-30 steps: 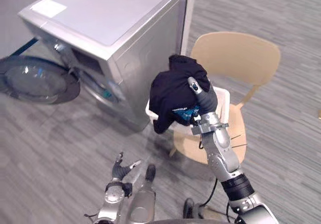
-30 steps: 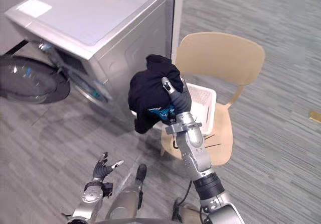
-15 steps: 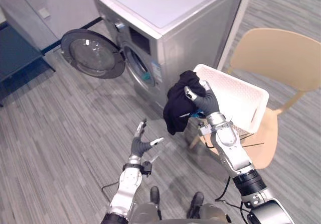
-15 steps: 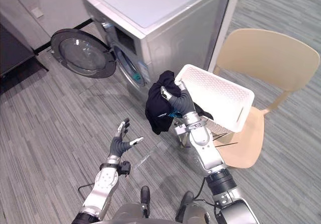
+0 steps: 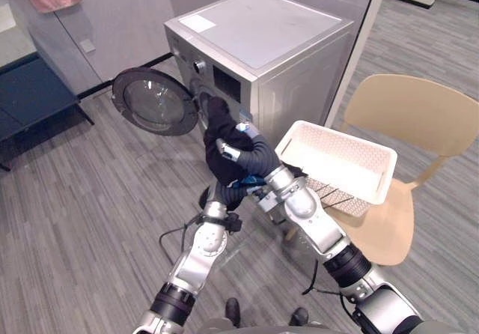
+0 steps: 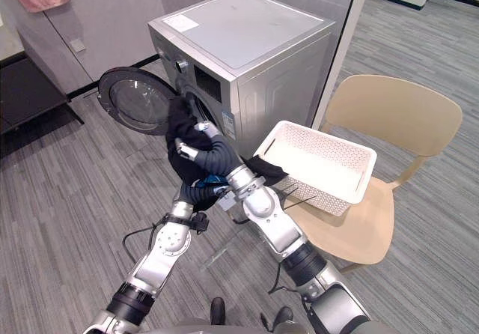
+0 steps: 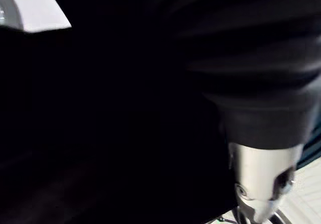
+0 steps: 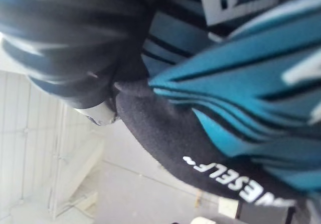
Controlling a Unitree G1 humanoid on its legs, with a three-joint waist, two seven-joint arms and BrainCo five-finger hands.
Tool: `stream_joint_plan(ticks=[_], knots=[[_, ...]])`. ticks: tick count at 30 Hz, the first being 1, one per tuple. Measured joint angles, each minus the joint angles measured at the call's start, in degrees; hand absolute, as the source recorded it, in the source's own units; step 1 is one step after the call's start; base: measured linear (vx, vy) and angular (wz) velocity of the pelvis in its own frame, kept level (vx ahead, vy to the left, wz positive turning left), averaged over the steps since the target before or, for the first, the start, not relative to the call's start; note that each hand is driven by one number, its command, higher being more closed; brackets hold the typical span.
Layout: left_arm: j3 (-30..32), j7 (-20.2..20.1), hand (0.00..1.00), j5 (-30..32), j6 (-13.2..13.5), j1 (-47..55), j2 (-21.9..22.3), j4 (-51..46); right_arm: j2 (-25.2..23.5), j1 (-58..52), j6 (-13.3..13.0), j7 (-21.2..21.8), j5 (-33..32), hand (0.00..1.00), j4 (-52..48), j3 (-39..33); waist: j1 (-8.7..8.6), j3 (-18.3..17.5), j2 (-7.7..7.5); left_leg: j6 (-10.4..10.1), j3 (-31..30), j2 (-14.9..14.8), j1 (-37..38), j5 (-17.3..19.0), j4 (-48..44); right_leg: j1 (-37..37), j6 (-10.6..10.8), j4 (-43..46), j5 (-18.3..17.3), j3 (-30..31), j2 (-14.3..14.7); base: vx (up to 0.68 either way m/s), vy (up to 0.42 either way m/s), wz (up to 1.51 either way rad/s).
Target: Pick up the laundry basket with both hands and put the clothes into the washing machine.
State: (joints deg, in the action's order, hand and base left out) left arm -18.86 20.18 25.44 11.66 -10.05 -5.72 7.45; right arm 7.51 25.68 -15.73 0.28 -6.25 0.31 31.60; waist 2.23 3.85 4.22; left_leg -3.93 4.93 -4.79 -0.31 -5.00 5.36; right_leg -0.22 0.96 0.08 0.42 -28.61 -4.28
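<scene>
The right hand [image 5: 245,154] grips the black clothes [image 5: 219,141] by the washer's [image 5: 277,49] open door [image 5: 153,102]. The left hand [image 5: 211,201] sits under them, and I cannot tell its grip. The basket [image 5: 337,158] rests on the chair [image 5: 419,109].

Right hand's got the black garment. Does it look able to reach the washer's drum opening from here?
Probably yes. The right hand, shut on the black garment, looks to be just in front of the drum opening. The door is swung wide aside, and nothing appears to stand between them.

light bright, even | shadows soft | source perhaps overhead
</scene>
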Motion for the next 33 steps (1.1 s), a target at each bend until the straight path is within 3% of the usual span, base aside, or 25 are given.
stream_joint_plan(ticks=[2,3,15,16,28,33], knots=[[-0.56,0.55,0.0,0.93,-0.79,-1.1,-0.16,0.07,-0.41,0.36,0.13,0.05,-0.63,1.0,-0.04,0.97,0.02,-0.13,-0.17,-0.09,0.03,-0.14,0.52,-0.06,0.01,0.77,-0.32,-0.91,0.4,0.16,0.36,-0.03,-0.008,-0.04],[-0.72,1.26,1.0,1.44,-1.35,-1.58,-0.09,0.25,-0.42,0.57,0.17,0.08,-1.62,1.0,-0.05,1.93,0.06,-0.45,-0.39,-0.26,0.02,-0.2,0.54,-0.17,0.01,1.05,-0.44,-1.6,0.69,0.2,0.71,0.0,0.0,0.0],[-1.93,3.67,1.0,1.06,-2.3,-5.48,-0.11,6.6,-0.23,0.72,1.12,1.17,-4.46,1.0,-0.04,5.56,0.1,-2.16,-1.53,-1.97,-0.33,-3.02,-0.96,-1.19,0.01,0.75,-2.19,-4.23,1.97,0.63,4.2,-0.01,-0.012,-0.02],[-1.98,3.67,1.0,0.52,-2.18,-5.48,-0.11,6.61,-0.16,0.72,1.12,1.16,-4.44,0.0,-0.04,5.54,0.1,-2.22,-1.63,-2.04,-0.3,-3.25,-0.96,-1.23,0.01,0.71,-2.55,-4.22,1.88,0.7,4.46,0.0,0.0,0.0],[-1.87,3.43,1.0,-3.47,-0.32,-4.54,0.14,10.44,-0.16,-1.82,1.04,1.0,-1.67,0.0,0.0,4.21,-0.16,-2.79,-2.57,-2.23,0.8,-4.31,-0.98,-1.3,0.01,-0.22,-3.37,-3.39,1.29,2.25,5.39,0.02,0.023,-0.06],[-0.41,2.23,1.0,-5.22,-0.13,-1.22,0.38,11.03,-0.29,-6.32,0.47,0.61,2.7,0.0,-0.01,-0.36,-0.22,-2.96,-2.87,-2.3,1.11,-4.47,-0.88,-1.23,0.01,-1.24,-3.09,-1.19,0.01,2.79,5.08,0.01,0.04,-0.03]])
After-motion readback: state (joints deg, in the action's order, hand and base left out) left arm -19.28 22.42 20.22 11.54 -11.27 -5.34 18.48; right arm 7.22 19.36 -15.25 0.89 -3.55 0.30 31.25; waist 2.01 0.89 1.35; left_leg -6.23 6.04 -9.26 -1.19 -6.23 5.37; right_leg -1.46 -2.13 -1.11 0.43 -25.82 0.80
